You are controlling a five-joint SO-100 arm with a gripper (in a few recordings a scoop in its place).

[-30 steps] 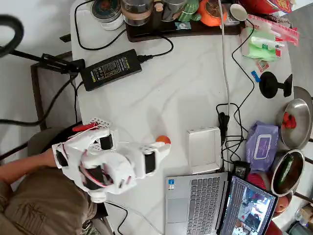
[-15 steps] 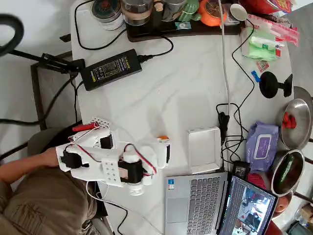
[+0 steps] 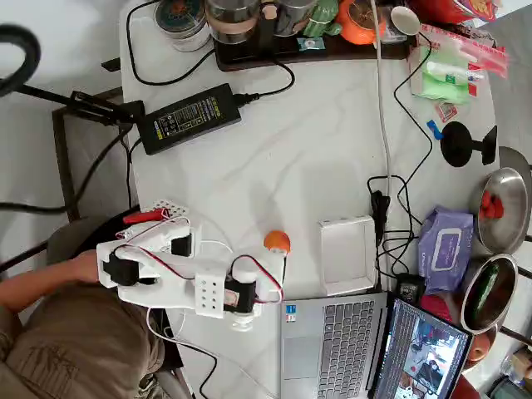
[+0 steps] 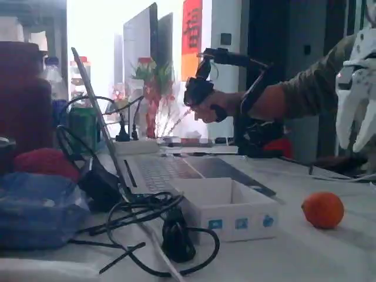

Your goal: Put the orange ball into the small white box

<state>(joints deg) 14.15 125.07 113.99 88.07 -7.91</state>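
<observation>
**Ball free on the desk, claw above and beside it**

The orange ball (image 3: 278,242) rests on the white desk (image 3: 299,150), just left of the small white box (image 3: 347,253) in the overhead view, with a strip of bare desk between them. In the fixed view the ball (image 4: 322,210) sits on the surface to the right of the box (image 4: 229,208), nothing touching it. The box looks empty and stands just beyond the far edge of a silver laptop (image 3: 328,349), with a tangle of black cable (image 3: 391,216) at its right.

The claw (image 4: 354,126) hangs above the ball at the right edge of the fixed view, its white fingers nearly closed and holding nothing. In the overhead view the arm's white body (image 3: 191,278) reaches toward the ball from the left.

The step in hand appears to be the approach for the pick; the ball is not yet grasped. The next move probably calls for opening the claw and lowering it around the ball, squarely enough that the smooth sphere does not roll away, then closing, lifting and carrying it right over the box's raised rim.
</observation>
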